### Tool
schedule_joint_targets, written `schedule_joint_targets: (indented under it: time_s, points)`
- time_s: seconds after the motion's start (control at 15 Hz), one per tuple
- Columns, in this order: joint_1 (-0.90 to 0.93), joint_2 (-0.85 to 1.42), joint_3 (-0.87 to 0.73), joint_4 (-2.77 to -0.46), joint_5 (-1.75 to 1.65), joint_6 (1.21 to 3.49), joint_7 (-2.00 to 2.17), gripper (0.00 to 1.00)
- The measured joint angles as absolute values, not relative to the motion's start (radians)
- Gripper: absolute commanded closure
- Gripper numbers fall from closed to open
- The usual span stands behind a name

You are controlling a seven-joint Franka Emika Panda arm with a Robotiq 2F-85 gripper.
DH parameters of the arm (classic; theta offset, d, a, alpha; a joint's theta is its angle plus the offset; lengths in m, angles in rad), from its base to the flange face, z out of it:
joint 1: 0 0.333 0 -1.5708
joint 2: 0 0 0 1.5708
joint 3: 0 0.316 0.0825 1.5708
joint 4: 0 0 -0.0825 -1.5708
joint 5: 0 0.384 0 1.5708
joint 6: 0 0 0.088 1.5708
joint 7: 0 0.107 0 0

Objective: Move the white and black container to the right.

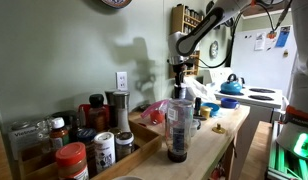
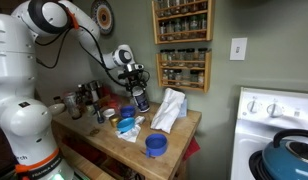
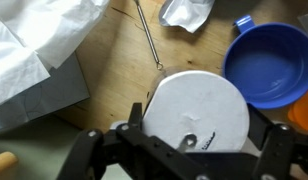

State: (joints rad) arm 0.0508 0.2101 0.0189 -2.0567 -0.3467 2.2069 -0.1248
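In the wrist view the white and black container [image 3: 197, 100] shows as a large round white face that fills the gap between my fingers. My gripper [image 3: 199, 128] is shut on it, with a finger against each side. The black lid is hidden from this view. In both exterior views my gripper [image 1: 181, 70] [image 2: 135, 80] hangs well above the wooden countertop [image 2: 179, 130], in the middle of the clutter. The container under it is small but can be made out there.
A blue bowl [image 3: 272, 62] [image 2: 156, 145] lies close on one side and a crumpled white cloth [image 3: 34, 40] [image 2: 169, 108] on the other. A tall clear tumbler [image 1: 177, 128] and several spice jars [image 1: 72, 158] stand on the counter. A stove with a blue kettle [image 1: 231, 85] stands beyond the counter's end.
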Motion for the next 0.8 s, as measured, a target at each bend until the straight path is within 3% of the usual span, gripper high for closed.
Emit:
schedule_joint_targets:
  time_s: [0.07,0.13,0.8]
  points:
    - [0.051,0.212,0.02,-2.057,-0.344,2.217,-0.126,0.29]
    - [0.051,0.213,0.021,-2.056,-0.335,2.22,-0.13,0.01]
    - [0.05,0.138,0.02,-2.052,-0.311,2.219,-0.155,0.0]
